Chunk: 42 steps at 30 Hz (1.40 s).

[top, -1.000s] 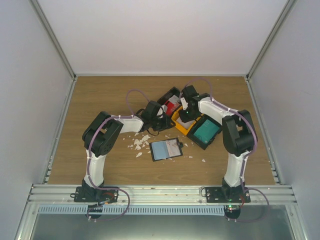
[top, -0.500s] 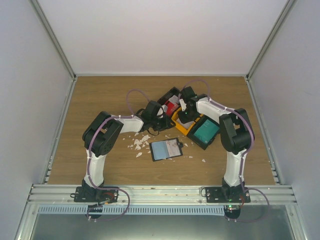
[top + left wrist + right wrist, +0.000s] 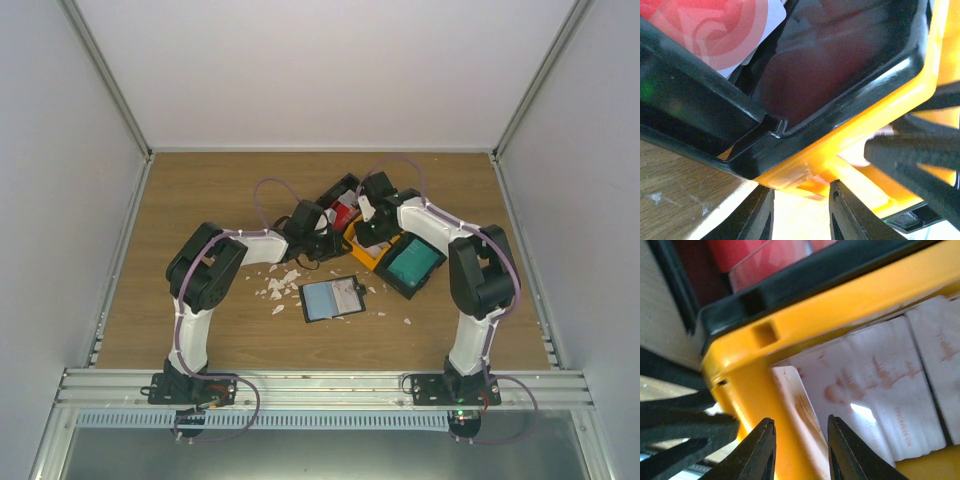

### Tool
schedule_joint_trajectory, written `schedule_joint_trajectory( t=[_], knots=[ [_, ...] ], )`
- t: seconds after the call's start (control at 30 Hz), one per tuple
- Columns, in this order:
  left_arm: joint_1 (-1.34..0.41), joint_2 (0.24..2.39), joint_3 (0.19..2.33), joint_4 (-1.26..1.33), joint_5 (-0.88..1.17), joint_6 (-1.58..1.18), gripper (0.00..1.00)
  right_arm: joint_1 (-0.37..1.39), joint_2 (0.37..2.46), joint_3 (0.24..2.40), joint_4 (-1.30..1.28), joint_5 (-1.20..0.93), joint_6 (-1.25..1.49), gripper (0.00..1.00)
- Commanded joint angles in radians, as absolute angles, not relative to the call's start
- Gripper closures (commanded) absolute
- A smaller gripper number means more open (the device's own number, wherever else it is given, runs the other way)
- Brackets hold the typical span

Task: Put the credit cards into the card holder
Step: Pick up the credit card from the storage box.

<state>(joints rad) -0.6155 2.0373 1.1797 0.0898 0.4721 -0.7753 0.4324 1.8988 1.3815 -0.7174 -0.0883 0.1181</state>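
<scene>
Here, left gripper (image 3: pixel 800 215) sat at outer corner of yellow bin (image 3: pixel 860 125) — jaws narrowly parted, grip unclear. Right gripper (image 3: pixel 799 450) reached inside yellow bin, jaws narrow astride tilted whitish card (image 3: pixel 797 405) — hold unclear. Card holder (image 3: pixel 332 298) lay open near yellow bin, toward arm bases.

The red card (image 3: pixel 715 30) bears a paler swirl and a white corner, in a black bin (image 3: pixel 695 107). The yellow bin (image 3: pixel 840 295) holds whitish cards (image 3: pixel 880 390) with faint reddish print; the worktop (image 3: pixel 200 190) is brown wood-grain.
</scene>
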Motion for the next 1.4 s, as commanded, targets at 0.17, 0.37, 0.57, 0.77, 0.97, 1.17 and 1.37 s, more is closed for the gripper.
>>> schedule_joint_trajectory(
  t=[0.17,0.37,0.57,0.77,0.97,1.17,1.37],
  knots=[
    [-0.621,2.066,1.216,0.124,0.446,-0.774,0.69,0.476,1.813,1.290,-0.749,-0.167,0.146,0.69],
    [-0.621,2.066,1.215,0.124,0.446,-0.776,0.69,0.483,1.782,1.256,-0.741,-0.193,0.146,0.69],
    [-0.620,2.058,1.212,0.121,0.444,-0.772,0.69,0.483,1.806,1.281,-0.735,-0.170,0.144,0.69],
    [-0.620,2.041,1.206,0.115,0.436,-0.766,0.69,0.486,1.831,1.325,-0.730,-0.102,0.124,0.65],
    [-0.616,2.029,1.201,0.107,0.419,-0.762,0.69,0.492,1.877,1.336,-0.731,-0.089,0.084,0.65],
    [-0.612,2.002,1.175,0.106,0.401,-0.760,0.69,0.501,1.886,1.338,-0.729,-0.098,0.080,0.78],
    [-0.612,1.965,1.154,0.103,0.384,-0.753,0.69,0.504,1.837,1.345,-0.750,-0.079,0.100,0.98]
  ],
)
